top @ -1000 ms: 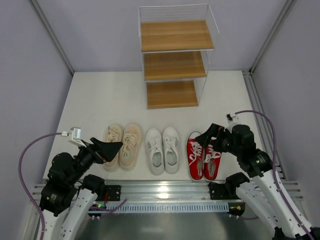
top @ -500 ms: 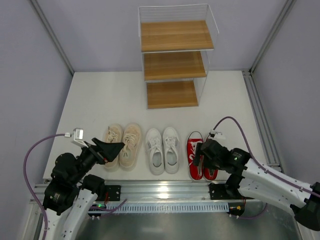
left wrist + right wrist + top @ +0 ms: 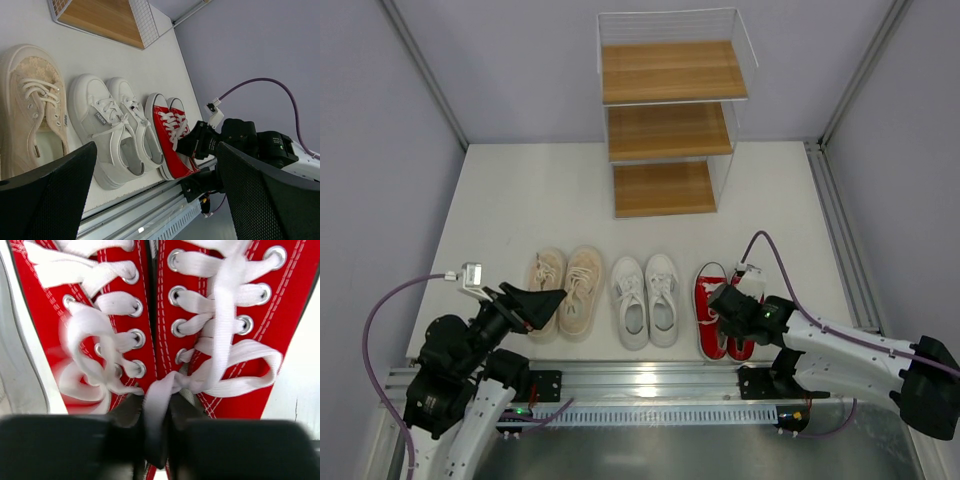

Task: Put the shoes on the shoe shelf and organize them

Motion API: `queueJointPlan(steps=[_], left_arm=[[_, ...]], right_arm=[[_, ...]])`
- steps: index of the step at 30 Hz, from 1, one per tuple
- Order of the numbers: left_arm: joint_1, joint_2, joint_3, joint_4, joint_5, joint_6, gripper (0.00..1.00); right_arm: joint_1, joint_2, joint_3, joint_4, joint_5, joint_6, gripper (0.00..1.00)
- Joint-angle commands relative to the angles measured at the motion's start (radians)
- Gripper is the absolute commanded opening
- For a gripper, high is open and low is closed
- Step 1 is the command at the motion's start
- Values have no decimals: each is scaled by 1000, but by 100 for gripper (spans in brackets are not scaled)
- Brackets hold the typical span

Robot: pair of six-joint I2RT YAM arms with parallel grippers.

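Three pairs of shoes stand in a row at the near edge: a beige pair [image 3: 565, 290], a white pair [image 3: 646, 298] and a red pair [image 3: 708, 320]. My right gripper [image 3: 732, 316] is down on the red pair [image 3: 115, 270], shut on the two inner sides where the shoes meet, with a white lace [image 3: 156, 405] caught between the fingers [image 3: 220, 445]. The left wrist view shows this grip on the red pair [image 3: 167, 132] too. My left gripper [image 3: 548, 300] hovers wide open at the heel of the beige pair [image 3: 30, 110], holding nothing. The shoe shelf [image 3: 670, 130] stands empty at the far wall.
A metal rail [image 3: 650, 385] with both arm bases runs along the near edge, just behind the shoes' heels. Grey walls close in on both sides. White floor [image 3: 540, 200] lies between the shoes and the shelf. A purple cable [image 3: 840, 325] trails from the right arm.
My right arm has dropped from above the red pair down onto it and its jaws have closed on the shoes' inner sides. The left arm has barely shifted.
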Motion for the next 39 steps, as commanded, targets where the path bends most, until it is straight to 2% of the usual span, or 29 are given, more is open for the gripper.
queueJointPlan(steps=[1,2,6,11,22,29,35,39], left_arm=[[1,-27,13,-22,0,2,100],[1,-30,17,-30,-3,4,100],[1,-43,31,-54,-17,15,100],[2,-55,34,-65,-25,15,100],[2,-58,63,-108,-57,38,100],[1,-86,57,-102,-61,39,100],[2,-81,74,-113,-72,51,100],[1,-80,111,-137,-88,64,100]], right_arm=[[9,20,-26,83,43,8,8],[7,23,-26,86,44,5,4],[9,14,-17,112,17,-62,4],[19,-29,54,148,-8,-246,4],[19,-46,287,48,154,-464,4],[12,41,367,178,205,-593,4],[-108,211,477,341,89,-714,4],[-214,322,536,433,-52,-759,4]])
